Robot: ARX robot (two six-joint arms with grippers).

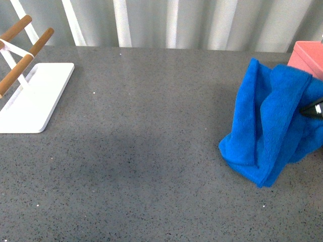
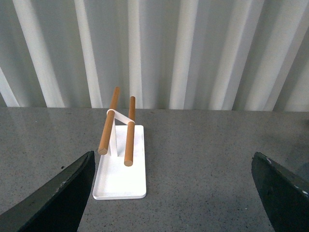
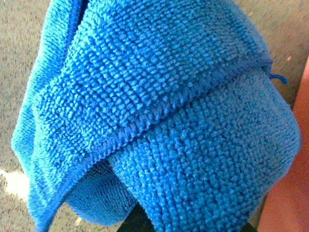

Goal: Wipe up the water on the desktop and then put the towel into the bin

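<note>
The bright blue towel [image 1: 270, 121] hangs bunched at the right of the dark grey desktop [image 1: 141, 131], its lower folds at or just above the surface. My right gripper [image 1: 314, 109] is shut on the towel at the right edge; only a black fingertip shows. In the right wrist view the towel [image 3: 159, 111] fills the picture and hides the jaws. The salmon-pink bin [image 1: 308, 58] stands just behind the towel at the far right, and its wall shows in the right wrist view [image 3: 289, 193]. My left gripper [image 2: 178, 193] is open and empty above the desktop [image 2: 203, 164].
A white flat-based rack with wooden bars [image 1: 30, 85] stands at the far left; it also shows in the left wrist view [image 2: 120, 159], ahead of the left fingers [image 2: 58, 198]. A ribbed white wall runs behind the desktop.
</note>
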